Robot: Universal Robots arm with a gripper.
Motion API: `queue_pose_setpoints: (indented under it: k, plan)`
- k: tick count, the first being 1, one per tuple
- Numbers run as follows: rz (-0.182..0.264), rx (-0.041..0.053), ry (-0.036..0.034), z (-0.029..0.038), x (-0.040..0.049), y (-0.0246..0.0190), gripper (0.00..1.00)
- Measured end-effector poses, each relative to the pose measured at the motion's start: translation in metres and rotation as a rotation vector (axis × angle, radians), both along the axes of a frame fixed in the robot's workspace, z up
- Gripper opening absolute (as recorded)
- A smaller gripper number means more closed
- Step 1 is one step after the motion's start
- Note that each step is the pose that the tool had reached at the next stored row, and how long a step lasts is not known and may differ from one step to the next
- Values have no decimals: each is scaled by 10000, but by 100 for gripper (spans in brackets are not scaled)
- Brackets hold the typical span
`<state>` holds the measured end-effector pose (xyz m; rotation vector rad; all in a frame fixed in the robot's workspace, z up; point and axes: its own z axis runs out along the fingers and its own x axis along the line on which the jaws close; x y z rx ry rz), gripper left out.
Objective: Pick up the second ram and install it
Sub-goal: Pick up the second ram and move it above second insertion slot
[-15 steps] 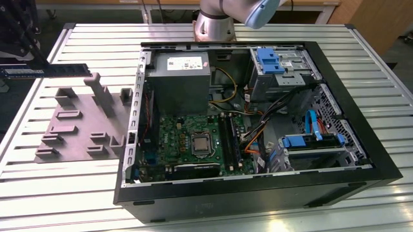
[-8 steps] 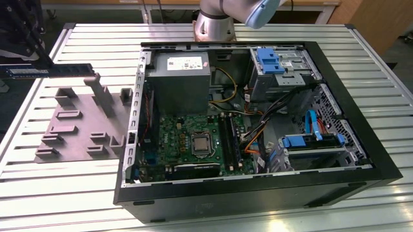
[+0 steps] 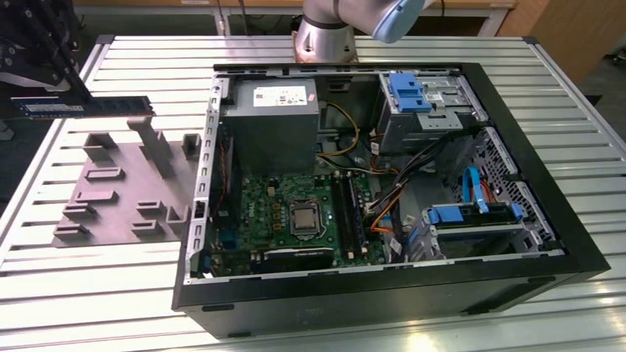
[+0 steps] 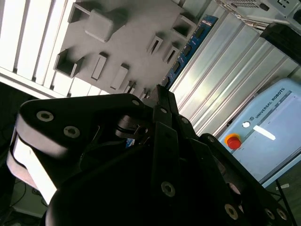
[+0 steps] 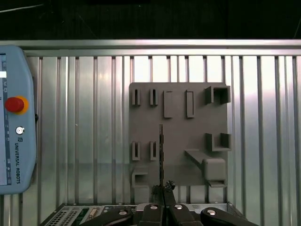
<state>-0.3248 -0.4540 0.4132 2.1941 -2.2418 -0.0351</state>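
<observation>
The second ram (image 3: 117, 105), a thin dark blue-green stick, hangs level in the air above the grey moulded tray (image 3: 108, 198) at the exterior view's left. My gripper (image 3: 47, 101) is shut on it near its middle. In the first wrist view the ram (image 5: 161, 150) shows edge-on as a thin line running out from the fingertips (image 5: 169, 187) over the tray (image 5: 188, 136). In the second wrist view its blue edge (image 4: 188, 47) reaches past the gripper (image 4: 159, 96) beside the tray (image 4: 127, 33).
An open computer case (image 3: 391, 293) lies on the slatted metal table (image 3: 98, 293). Inside it are the motherboard (image 3: 284, 198) and its long black memory slots (image 3: 350, 213). A pale blue teach pendant (image 5: 14, 132) lies beside the tray.
</observation>
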Motion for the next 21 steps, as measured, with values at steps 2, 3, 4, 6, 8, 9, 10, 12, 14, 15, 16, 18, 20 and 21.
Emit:
queue_pose_setpoints:
  k: [2, 3, 4, 6, 8, 9, 10, 12, 14, 15, 16, 18, 20, 21]
  plan:
    - [0, 0, -1, 0, 26, 0, 11]
    - [0, 0, -1, 0, 40, 0, 11]
    - [0, 0, -1, 0, 53, 0, 11]
    - [0, 1, -1, -1, 81, 0, 11]
    - [0, 0, -1, 0, 111, 0, 11]
    - [0, 0, 0, 0, 126, 0, 11]
    - [1, 0, 0, 0, 141, 0, 11]
    - [0, 0, -1, 0, 171, 0, 11]
    - [0, 1, -1, 0, 201, 0, 11]
    - [0, 0, 0, 0, 216, 0, 11]
    - [0, 0, 0, 0, 231, 0, 11]
    - [0, 0, -1, 0, 260, 0, 11]
    - [0, 1, -1, 0, 291, 0, 11]
    - [0, 0, 0, 0, 306, 0, 11]
